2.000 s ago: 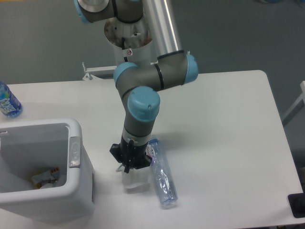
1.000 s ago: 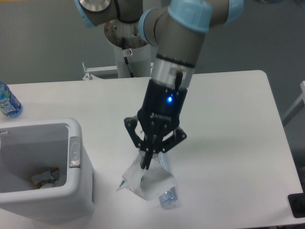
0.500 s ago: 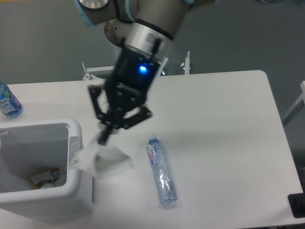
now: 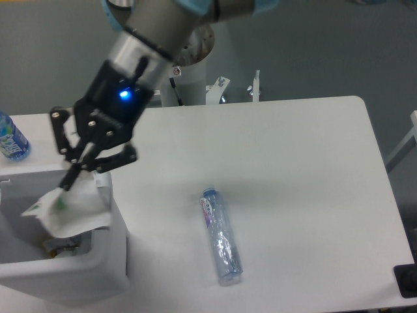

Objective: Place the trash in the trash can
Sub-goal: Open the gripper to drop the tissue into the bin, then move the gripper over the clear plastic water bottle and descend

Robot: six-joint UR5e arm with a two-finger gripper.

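A small water bottle (image 4: 11,140) stands at the table's (image 4: 293,169) far left edge, at about 11 o'clock from the trash can (image 4: 71,274). The long clear bottle (image 4: 221,236) lies flat on the table, well apart from the can at its 3 o'clock. Some scraps (image 4: 62,246) lie inside the can. The arm (image 4: 140,49) reaches down slantwise from 1 o'clock. Its gripper (image 4: 66,183) is pinched tight on the top of the white wrapper (image 4: 70,210), which hangs over the can's opening near the right wall.
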